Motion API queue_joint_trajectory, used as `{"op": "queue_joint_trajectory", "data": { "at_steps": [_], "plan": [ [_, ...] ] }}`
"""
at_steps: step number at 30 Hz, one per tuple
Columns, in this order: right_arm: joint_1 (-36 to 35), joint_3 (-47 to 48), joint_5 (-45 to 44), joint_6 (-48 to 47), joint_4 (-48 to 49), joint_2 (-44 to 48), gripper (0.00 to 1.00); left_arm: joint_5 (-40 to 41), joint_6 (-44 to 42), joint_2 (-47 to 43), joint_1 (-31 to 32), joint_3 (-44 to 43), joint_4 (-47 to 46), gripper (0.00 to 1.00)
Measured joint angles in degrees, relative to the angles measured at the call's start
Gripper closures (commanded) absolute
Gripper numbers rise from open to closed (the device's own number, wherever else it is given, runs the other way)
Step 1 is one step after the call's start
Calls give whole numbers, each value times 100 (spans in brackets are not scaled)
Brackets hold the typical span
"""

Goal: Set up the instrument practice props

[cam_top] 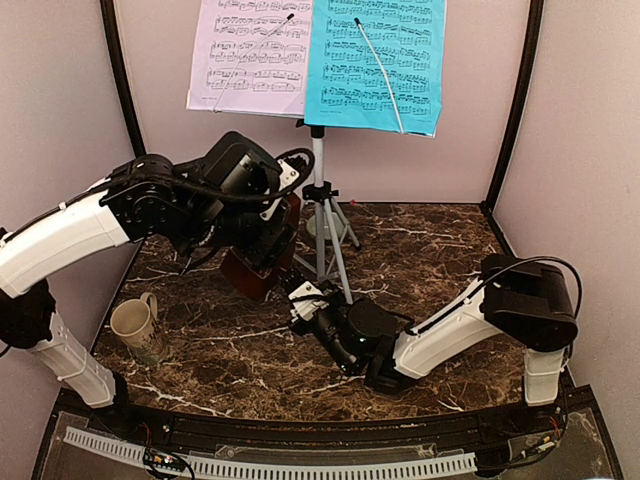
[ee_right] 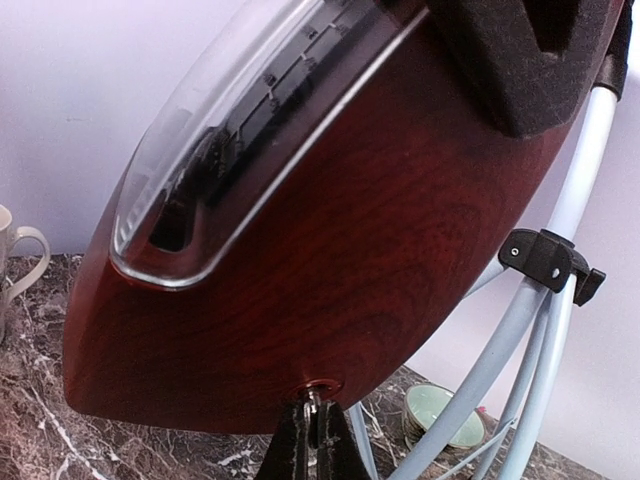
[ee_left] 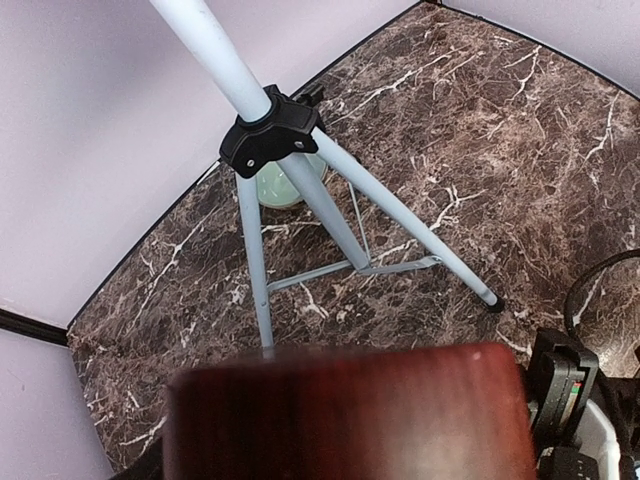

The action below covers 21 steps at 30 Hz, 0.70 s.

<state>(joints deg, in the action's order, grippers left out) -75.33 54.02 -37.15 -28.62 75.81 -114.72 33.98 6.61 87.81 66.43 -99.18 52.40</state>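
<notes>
Cream mug on the marble table, well left of the music stand and nearer the arm bases. Left gripper just left of the stand pole, jaws set wide and clamped on the dark-brown metronome. Its black foam pad presses flat on the wooden side. In the right wrist view the metronome looks lifted off the table and tilted, with its clear front cover facing up-left. Lilac sheet on the left half of the stand's tray, held by a wire clip. Right gripper in front of the stand legs, just below the metronome. Its fingers are almost fully together, tips nipping a small metal stub on the metronome's lower wooden face. Stand upright at the back centre of the table, tripod legs spread. Pale-green bowl on the table right behind the stand's leg hub. Bright-blue sheet on the right half of the tray, edge overlapping the lilac one, wire clip across it.
</notes>
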Motion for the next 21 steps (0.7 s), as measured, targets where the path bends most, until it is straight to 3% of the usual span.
{"op": "queue_joint_trajectory", "data": {
  "at_steps": [11, 21],
  "plan": [
    [35, -160, 262, 417, -186, 201, 100, -105, -219, -356, 0, 531, -531, 98],
    [341, -501, 970, 1908, -726, 752, 100, -293, -566, -1311, 7, 2100, -2240, 98]
  ]
}}
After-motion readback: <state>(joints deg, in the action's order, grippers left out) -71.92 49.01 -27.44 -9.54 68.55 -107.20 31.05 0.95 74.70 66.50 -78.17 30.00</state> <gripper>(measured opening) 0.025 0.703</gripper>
